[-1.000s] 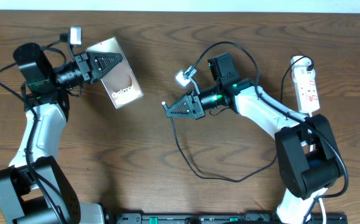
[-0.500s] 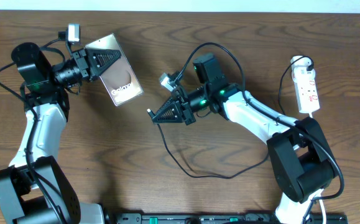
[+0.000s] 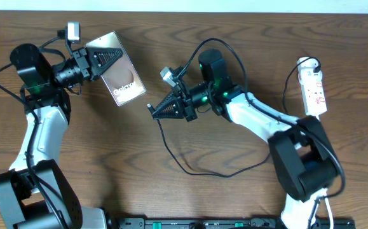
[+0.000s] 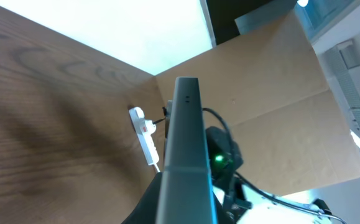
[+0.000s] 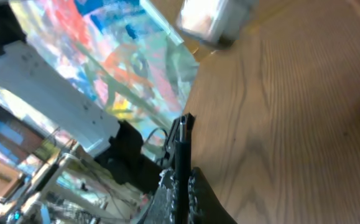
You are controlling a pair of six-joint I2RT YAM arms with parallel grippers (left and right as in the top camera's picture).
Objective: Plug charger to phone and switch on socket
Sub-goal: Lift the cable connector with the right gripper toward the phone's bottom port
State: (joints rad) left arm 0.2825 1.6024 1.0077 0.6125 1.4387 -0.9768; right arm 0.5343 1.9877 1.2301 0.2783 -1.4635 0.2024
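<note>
Overhead: left jaws clenched on phone (image 3: 125,81); right jaws grasping charger (image 3: 161,132) tip, cable trailing behind across bench (image 3: 107,165), phone just ahead.

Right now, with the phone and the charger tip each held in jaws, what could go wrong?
1. The charger tip is apart from the phone, which sits at an angle, so the tip may miss and scrape its edge.
2. The left jaws grip the phone at one end only; the plug's push may twist it or make it slip.
3. The charger's slack loops on the table under the right arm and could snag.
</note>
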